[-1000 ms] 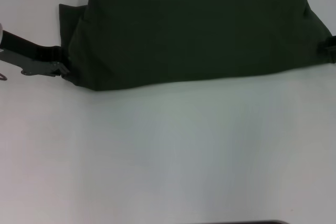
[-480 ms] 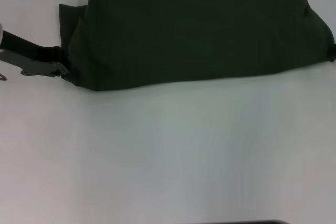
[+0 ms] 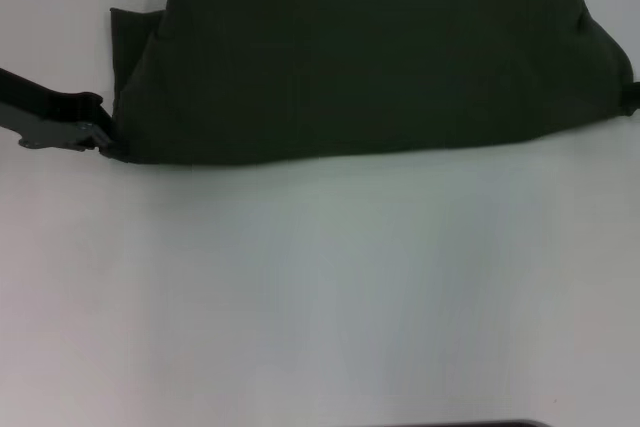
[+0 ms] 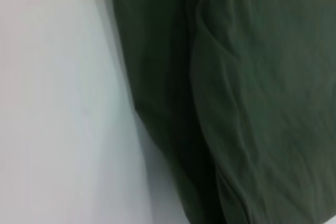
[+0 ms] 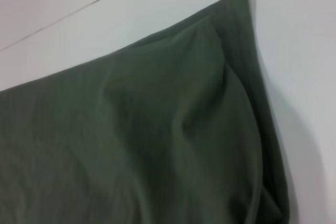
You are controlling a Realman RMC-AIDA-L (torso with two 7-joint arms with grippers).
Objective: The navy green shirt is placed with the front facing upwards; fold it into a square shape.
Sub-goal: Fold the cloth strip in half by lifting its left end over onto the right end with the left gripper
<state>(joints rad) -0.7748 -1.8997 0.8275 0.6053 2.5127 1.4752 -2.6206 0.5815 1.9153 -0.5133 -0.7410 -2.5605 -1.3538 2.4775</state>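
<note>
My left gripper (image 3: 100, 139) lies low over the white table (image 3: 320, 287), reaching in from its left edge; its fingers are clamped on the near left corner of the green shirt (image 3: 370, 67). The shirt lies folded into a long band along the table's far edge. My right gripper (image 3: 634, 97) barely shows at the shirt's right end; it is closed on the cloth.

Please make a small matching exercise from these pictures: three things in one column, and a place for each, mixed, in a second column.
1. shirt
2. left pincer
3. right pincer

a. at the shirt's near left corner
b. at the head view's right edge, beside the shirt's end
c. folded into a long band across the far side of the table

Pairs: 1-c, 2-a, 3-b
</note>
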